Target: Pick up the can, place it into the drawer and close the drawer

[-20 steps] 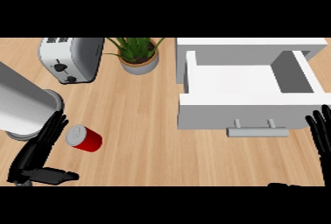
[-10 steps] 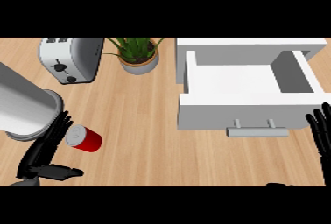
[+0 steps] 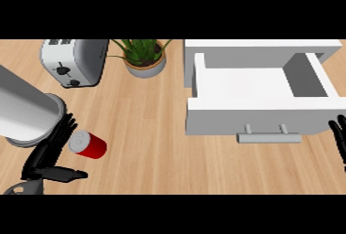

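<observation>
Over the last second the left hand (image 3: 49, 153) has crept a little closer round the red can (image 3: 89, 145), which itself lies where it did, standing upright on the table (image 3: 148, 137) near the left edge, well apart from the drawer (image 3: 260, 98). That hand now has its fingers beside and behind the can and its thumb out below it, spread apart and not yet closed on anything, though I cannot tell whether the fingers touch the can. So the pick-up is the step in hand, and to my eye the task has barely begun: next the fingers and thumb need to close round the can before it is carried right to the drawer, which stands pulled out, handle (image 3: 268, 136) toward the robot. At the right edge the right hand (image 3: 338, 139) rests open, fingers up, now a little further out of view. Behind, the toaster (image 3: 73, 61) and potted plant (image 3: 144, 55) have not stirred.
</observation>
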Robot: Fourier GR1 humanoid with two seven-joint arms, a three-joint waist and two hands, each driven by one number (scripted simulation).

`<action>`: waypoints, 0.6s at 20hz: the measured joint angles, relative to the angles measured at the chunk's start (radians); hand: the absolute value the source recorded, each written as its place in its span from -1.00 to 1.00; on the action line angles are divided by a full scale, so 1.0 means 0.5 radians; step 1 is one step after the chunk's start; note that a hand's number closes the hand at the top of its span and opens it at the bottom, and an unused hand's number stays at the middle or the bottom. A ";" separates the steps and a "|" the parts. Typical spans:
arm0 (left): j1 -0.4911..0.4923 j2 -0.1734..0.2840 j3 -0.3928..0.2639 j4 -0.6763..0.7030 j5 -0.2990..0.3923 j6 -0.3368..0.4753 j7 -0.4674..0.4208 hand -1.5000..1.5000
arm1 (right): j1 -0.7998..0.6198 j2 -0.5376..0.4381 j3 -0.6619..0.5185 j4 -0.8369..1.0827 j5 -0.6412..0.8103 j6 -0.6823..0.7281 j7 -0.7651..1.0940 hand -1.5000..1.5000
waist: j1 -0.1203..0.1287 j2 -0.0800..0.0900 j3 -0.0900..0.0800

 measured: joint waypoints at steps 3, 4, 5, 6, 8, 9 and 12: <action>-0.029 -0.034 -0.027 0.066 -0.034 0.067 -0.040 -1.00 | 0.014 0.022 0.024 -0.011 0.032 -0.001 -0.001 -1.00 | -0.001 0.000 0.000; -0.037 -0.031 -0.026 0.058 -0.024 0.069 -0.025 -1.00 | 0.027 0.035 0.054 -0.021 0.053 -0.025 -0.006 -1.00 | -0.001 0.000 0.000; -0.054 -0.025 -0.026 0.060 -0.017 0.070 -0.008 -1.00 | 0.040 0.045 0.074 -0.043 0.068 -0.031 -0.004 -1.00 | 0.000 0.000 0.000; -0.062 -0.037 -0.035 0.061 -0.021 0.086 0.001 -1.00 | 0.042 0.037 0.058 -0.083 0.041 -0.029 0.040 -1.00 | 0.000 0.000 0.001; -0.093 -0.032 -0.039 0.086 -0.012 0.086 0.010 -1.00 | 0.044 0.046 0.065 -0.077 0.049 -0.035 0.033 -1.00 | 0.000 -0.001 0.000; -0.070 -0.046 -0.048 0.025 0.005 0.082 0.049 -1.00 | 0.036 0.036 0.037 -0.041 0.035 -0.026 0.009 -1.00 | 0.002 -0.001 0.000; -0.108 -0.083 -0.072 0.061 -0.004 0.120 0.042 -1.00 | 0.024 0.016 0.007 -0.050 0.009 -0.005 0.033 -1.00 | 0.001 -0.001 0.001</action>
